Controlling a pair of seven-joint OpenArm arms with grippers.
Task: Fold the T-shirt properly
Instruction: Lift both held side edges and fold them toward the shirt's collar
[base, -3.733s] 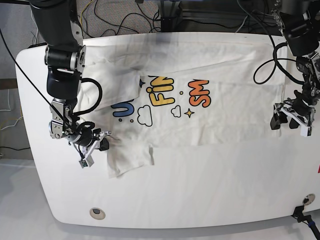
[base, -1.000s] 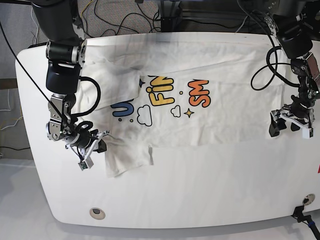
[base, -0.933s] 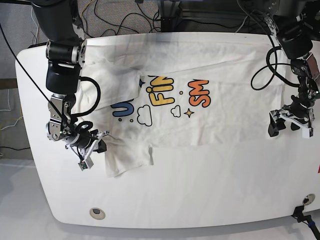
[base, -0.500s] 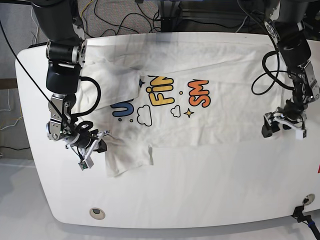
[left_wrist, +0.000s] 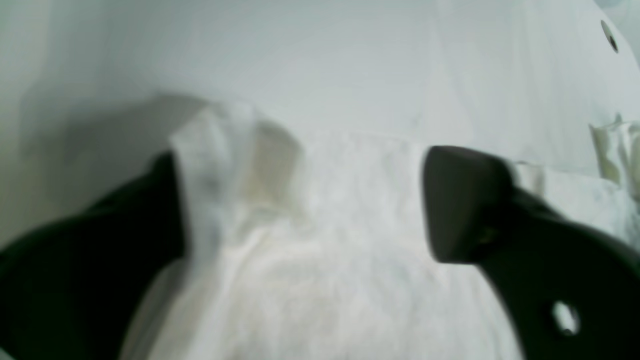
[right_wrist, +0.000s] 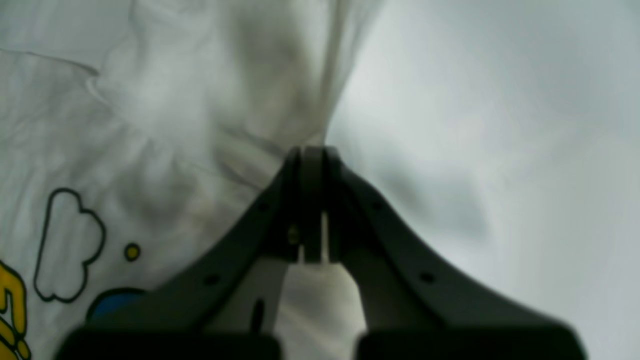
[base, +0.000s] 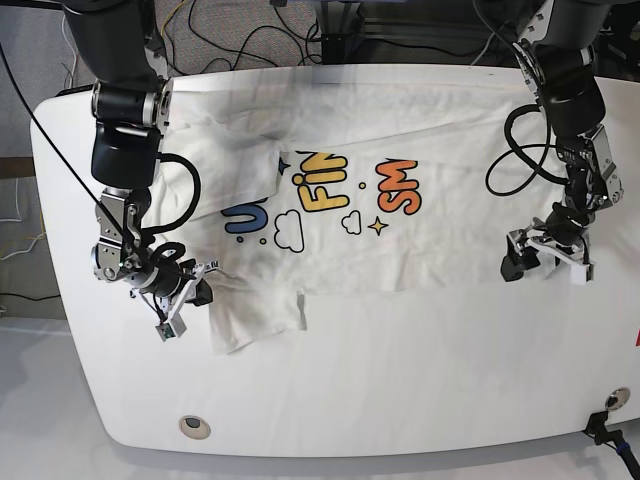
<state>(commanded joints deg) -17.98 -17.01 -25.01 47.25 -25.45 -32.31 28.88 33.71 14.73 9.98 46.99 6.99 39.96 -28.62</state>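
White T-shirt (base: 420, 150) with blue, yellow and orange lettering, black-outlined clouds, white table (base: 400, 390)

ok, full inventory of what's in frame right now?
T-shirt: 1, white with blue, yellow and orange print, spread across the table, partly folded.
table: 1, white, under the shirt.
cables: several, black, on the floor behind the table.
left gripper: 1, black, open over the shirt's edge, fabric between the jaws in the left wrist view.
right gripper: 1, black, shut on the shirt's edge.
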